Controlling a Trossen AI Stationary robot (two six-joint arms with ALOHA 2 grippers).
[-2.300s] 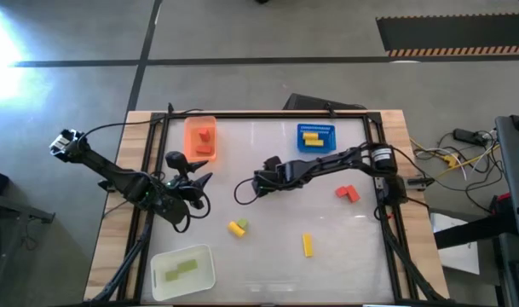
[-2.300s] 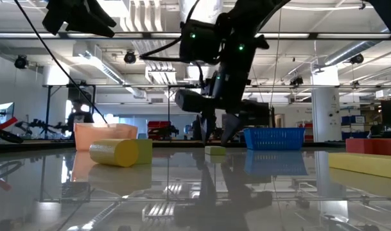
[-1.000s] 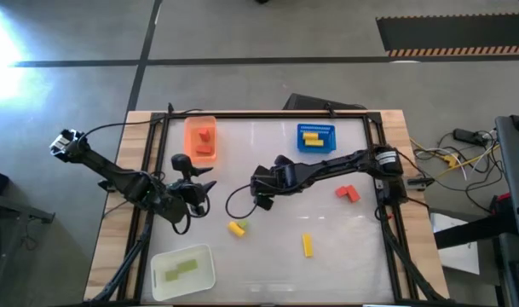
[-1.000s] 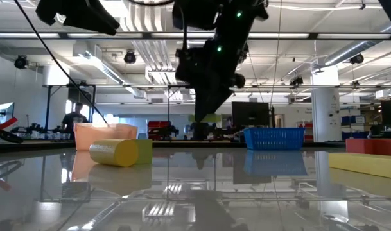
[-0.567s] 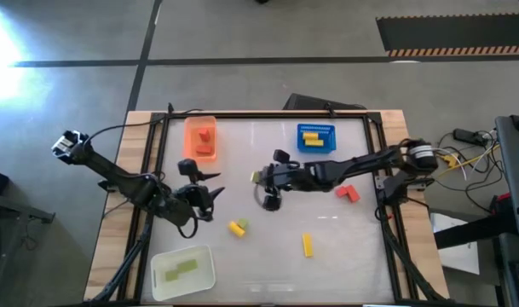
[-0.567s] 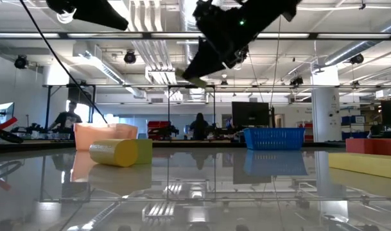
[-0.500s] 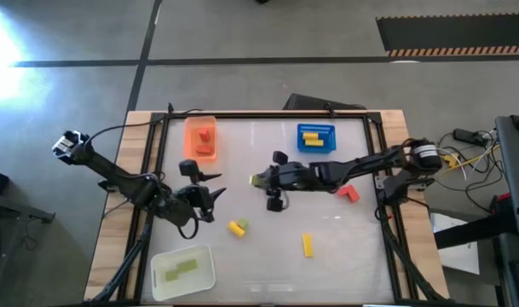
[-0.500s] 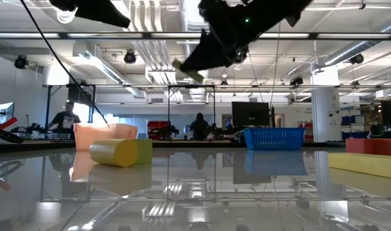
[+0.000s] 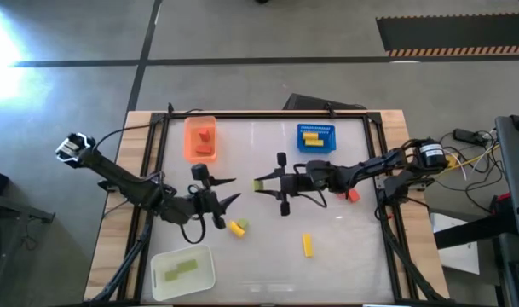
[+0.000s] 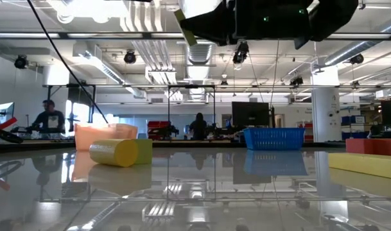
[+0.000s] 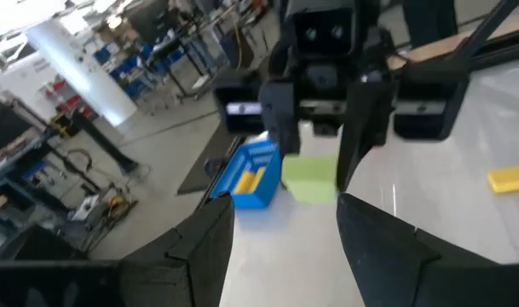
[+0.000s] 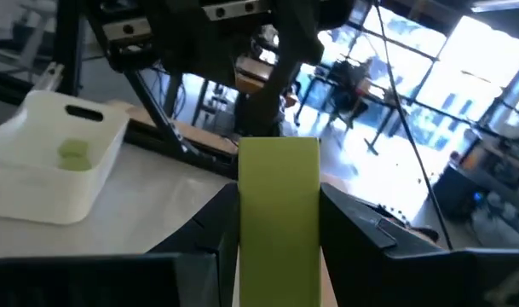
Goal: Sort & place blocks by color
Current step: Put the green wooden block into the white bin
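One green block [image 12: 279, 213] held mid-air by the right gripper [image 9: 261, 183], above bench [image 9: 268, 269] centre.
Right gripper pinched on it; left gripper [image 9: 229, 189] spread open w/ nothing in it, just left, facing it. White tray [image 9: 183, 273] near-left.

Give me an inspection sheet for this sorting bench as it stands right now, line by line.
Surface: glossy white table in a dark frame on a wooden base.
Job's things: green block in the right gripper; yellow cylinder beside a green block; yellow bar; red blocks; orange tray holds red blocks, blue tray yellow, white tray green.
Clutter: nothing seen.
Grippers: right gripper raised mid-table, shut on the green block; left gripper open, facing it.
Cables: loose wires right of the table.
Surroundings: people at benches behind.
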